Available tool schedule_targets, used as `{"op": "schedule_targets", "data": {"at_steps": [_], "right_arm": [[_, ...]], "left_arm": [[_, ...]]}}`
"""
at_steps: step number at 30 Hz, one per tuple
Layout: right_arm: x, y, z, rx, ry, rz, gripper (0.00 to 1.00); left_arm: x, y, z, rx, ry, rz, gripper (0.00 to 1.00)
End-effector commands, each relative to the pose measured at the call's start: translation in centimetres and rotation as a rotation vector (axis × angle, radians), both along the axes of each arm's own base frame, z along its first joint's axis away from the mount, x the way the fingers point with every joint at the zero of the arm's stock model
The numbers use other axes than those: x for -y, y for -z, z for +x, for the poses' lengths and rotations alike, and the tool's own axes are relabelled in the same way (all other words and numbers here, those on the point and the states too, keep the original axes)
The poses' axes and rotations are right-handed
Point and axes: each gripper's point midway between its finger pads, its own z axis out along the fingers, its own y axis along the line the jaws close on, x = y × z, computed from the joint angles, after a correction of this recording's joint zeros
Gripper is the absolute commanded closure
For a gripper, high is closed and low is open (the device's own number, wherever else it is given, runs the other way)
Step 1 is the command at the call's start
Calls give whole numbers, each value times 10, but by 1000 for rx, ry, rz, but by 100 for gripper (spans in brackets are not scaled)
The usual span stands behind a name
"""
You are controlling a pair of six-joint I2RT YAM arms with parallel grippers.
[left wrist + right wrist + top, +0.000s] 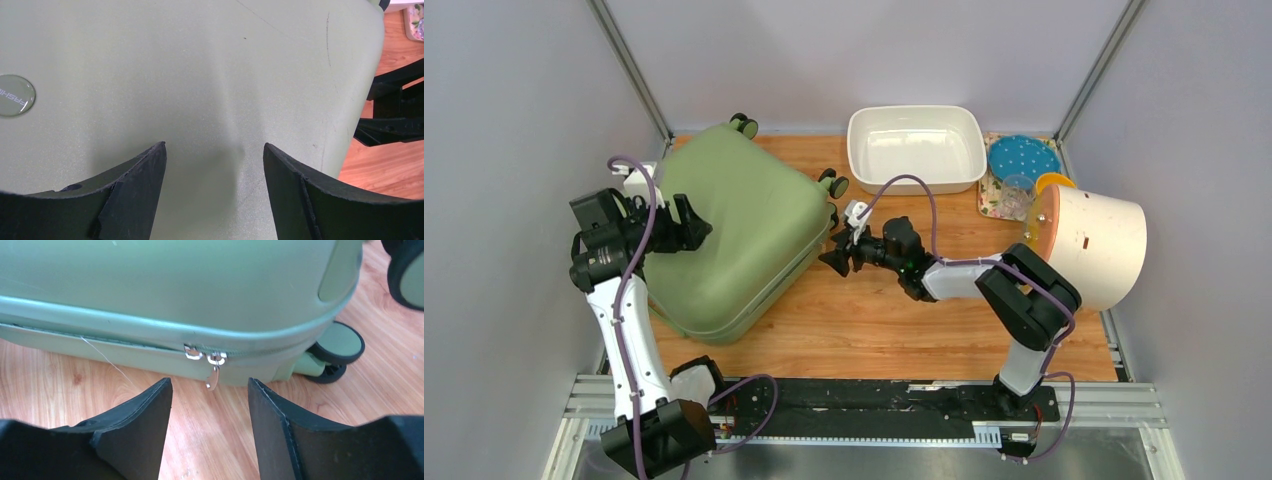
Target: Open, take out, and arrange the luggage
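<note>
We see the left end effector (pixel 214 150) spread over the luggage (pixel 739 235) at frame left, the right end effector (pixel 210 385) spread facing its zipper pull (pixel 213 376).

White-black arms (pixel 624 330); purple cables (pixel 906 178); black fingers (pixel 135 440), perhaps rubber.

Looks like a robot lab test cell: plain pale-grey wall panels (pixel 514 100) at 9, 12 & 3 o'clock, slanted aluminium frame posts (pixel 629 65), wood-grain laminate tabletop (pixel 874 330), silver extruded-aluminium rail (pixel 1109 405) at 6 o'clock w/ 2 cabled black-and-white robot arms (pixel 624 330) bolted on.
</note>
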Motion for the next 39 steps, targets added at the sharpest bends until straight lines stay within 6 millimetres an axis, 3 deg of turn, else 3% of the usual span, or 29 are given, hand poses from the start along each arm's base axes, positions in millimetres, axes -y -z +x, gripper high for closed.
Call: {"op": "schedule_targets", "data": {"at_steps": [1, 6, 12, 16, 19, 25, 32, 39], "right_arm": [[-19, -28, 11, 96, 9, 60, 40], [-28, -26, 13, 133, -5, 70, 49], [-32, -18, 19, 164, -5, 62, 67], [-32, -19, 21, 192, -5, 55, 93], [-26, -17, 22, 201, 5, 38, 100], [0, -22, 43, 204, 75, 7, 100], [34, -28, 93, 169, 134, 20, 100], [29, -50, 107, 125, 50, 165, 100]], "left_arm": [[3, 16, -12, -71, -11, -27, 20], [3, 16, -13, -67, -12, -19, 20], [2, 15, -11, -65, -8, -16, 20], [1, 15, -9, -64, -8, -13, 21], [0, 16, -8, -72, -9, -18, 21], [-3, 19, -4, -89, -15, -18, 21], [-9, 25, 4, -120, -28, -24, 24], [-18, 34, 15, -154, -35, -20, 26]]}}
